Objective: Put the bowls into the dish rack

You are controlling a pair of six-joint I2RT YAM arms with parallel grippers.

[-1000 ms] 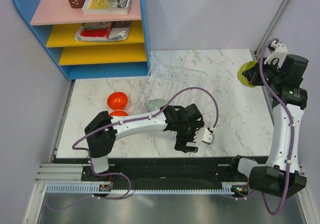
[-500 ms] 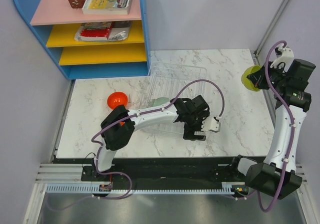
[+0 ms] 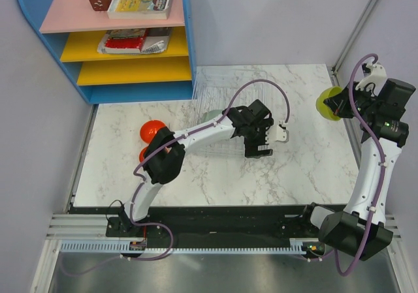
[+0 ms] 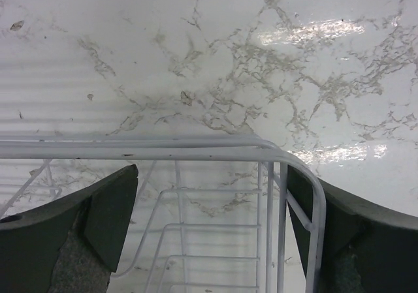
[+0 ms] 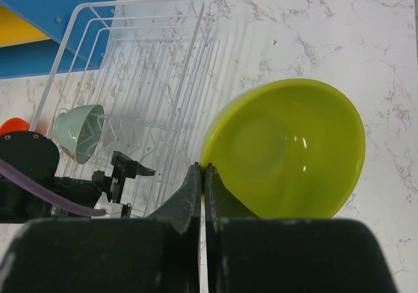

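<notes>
The dish rack (image 4: 130, 151) is thin white wire, a grid floor with low sides and a rounded corner. That corner lies between the jaws of the left gripper (image 4: 210, 175), which are spread wide. One dark, blunt finger (image 4: 98, 215) sits inside the rack's long rail and the other sits just outside the corner upright. I cannot tell whether either pad touches the wire. Beyond the fingertips lies the glossy white table (image 4: 228, 58), marbled with grey veins.

The right gripper (image 5: 202, 172) has its jaws pressed nearly together, pinching the thin rim of a yellow-green bowl (image 5: 287, 149). The bowl is smooth, round and shiny, and its hollow faces the wrist camera. It hangs to one side of the fingertips, above the marble and apart from the rack.

Beyond these jaws the rack spreads out. A pale green bowl (image 5: 80, 133) is tipped on its side among the wires at the far end. In the overhead view a glossy orange bowl (image 3: 153, 131) sits on the table outside the rack, on the side away from the left jaws. A second orange one (image 3: 144, 154) is half hidden under the left arm.
</notes>
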